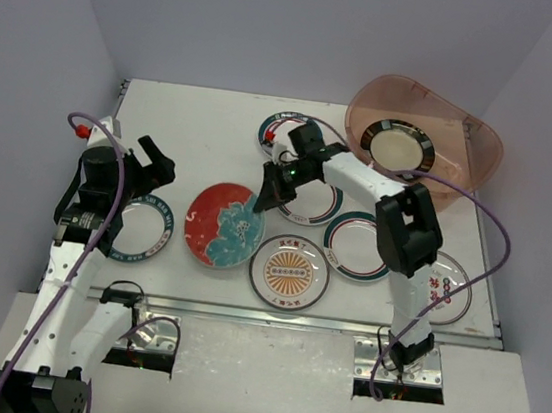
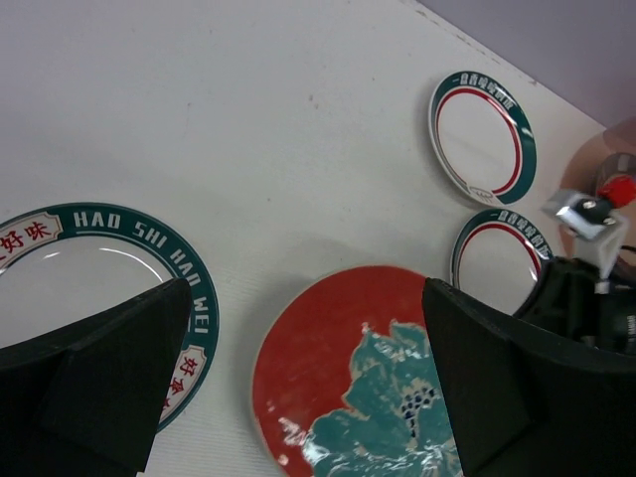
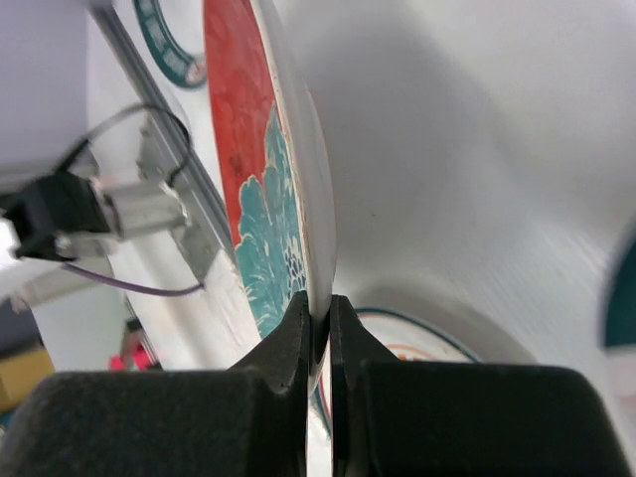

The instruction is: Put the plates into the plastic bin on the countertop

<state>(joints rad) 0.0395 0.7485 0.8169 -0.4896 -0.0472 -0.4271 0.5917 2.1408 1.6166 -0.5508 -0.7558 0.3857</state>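
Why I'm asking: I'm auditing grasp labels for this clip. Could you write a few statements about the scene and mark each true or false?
1. The right claw is shut on the rim of the round red-and-teal floral plate. True.
2. The left claw grips a plate. False: it is open and holds nothing.
3. The translucent pinkish-brown oval plastic bin has no plate in it. False: one dark-rimmed round plate lies inside.
4. The round orange sunburst plate lies on the flat white countertop, outside the bin. True.
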